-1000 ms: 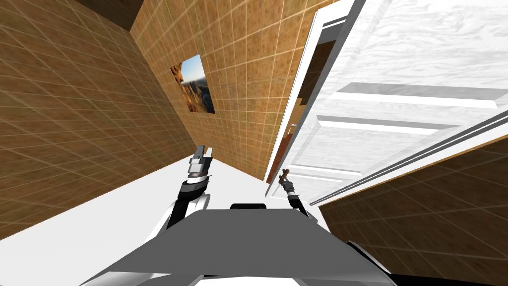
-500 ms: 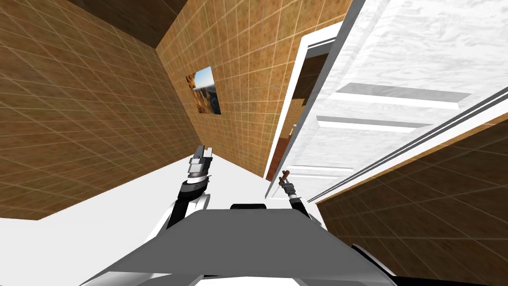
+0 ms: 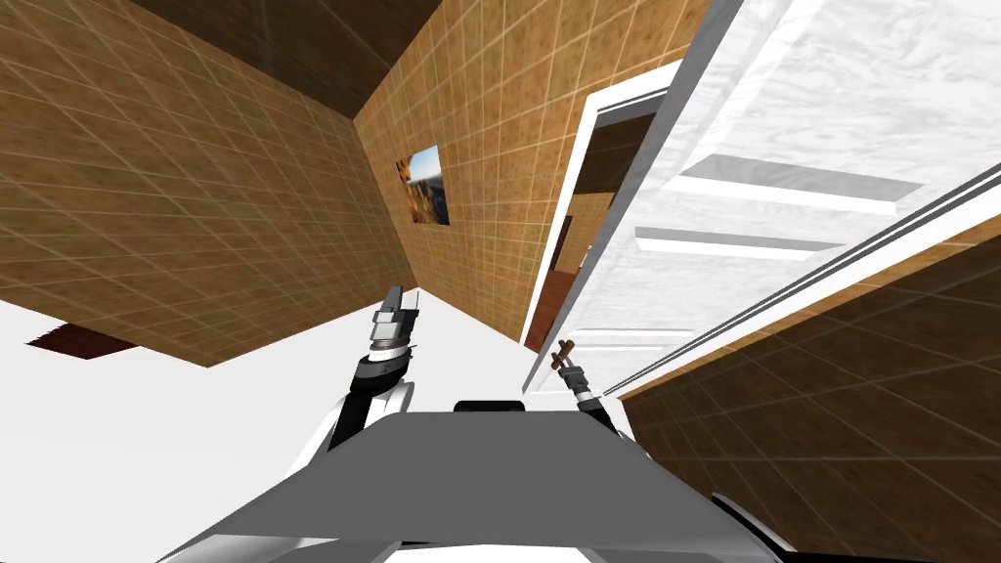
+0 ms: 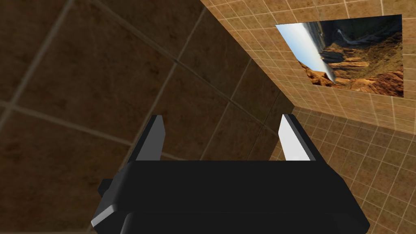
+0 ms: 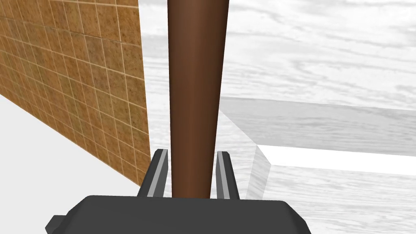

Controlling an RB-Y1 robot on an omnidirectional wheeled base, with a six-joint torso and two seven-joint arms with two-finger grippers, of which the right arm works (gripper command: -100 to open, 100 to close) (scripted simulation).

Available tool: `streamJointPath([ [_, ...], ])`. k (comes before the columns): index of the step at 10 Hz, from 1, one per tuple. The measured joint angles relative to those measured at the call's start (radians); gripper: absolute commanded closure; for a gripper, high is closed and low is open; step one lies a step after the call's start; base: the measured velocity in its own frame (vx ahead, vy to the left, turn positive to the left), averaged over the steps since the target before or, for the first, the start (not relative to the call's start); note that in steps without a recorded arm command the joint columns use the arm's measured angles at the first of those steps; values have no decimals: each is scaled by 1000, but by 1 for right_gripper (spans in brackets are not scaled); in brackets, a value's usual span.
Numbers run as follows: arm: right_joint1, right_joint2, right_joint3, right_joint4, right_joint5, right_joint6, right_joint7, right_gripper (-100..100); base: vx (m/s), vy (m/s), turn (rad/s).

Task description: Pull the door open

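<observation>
Your right gripper (image 5: 192, 151) is clamped on the brown handle (image 5: 196, 81). Both thin fingers press its sides, and the handle rises straight out from between them. The handle sits near the free edge of the white door (image 5: 325, 61), which stands swung partly out of its frame (image 3: 635, 88) with a gap beside it. Your left gripper (image 4: 222, 118) hangs well away from the door, fingers wide apart, holding nothing.

Wider gap between white door (image 3: 782, 117) and frame (image 3: 635, 86); my view further left.
</observation>
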Motion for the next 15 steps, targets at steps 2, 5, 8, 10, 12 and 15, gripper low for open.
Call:
streamJointPath([
  [2,6,-3,7,3,4,-8,-5,100,-201,-58,177],
  [5,19,-21,19,4,13,-38,-22,100,-216,-82,142],
  [8,29,-30,36,18,24,-70,-38,100,-223,-93,142],
  [10,39,-34,44,16,29,-80,-43,100,-114,-39,97],
  [12,39,-41,47,24,28,-92,-49,100,-177,-63,155],
  [15,36,-48,58,46,31,-119,-65,100,-198,-74,150],
])
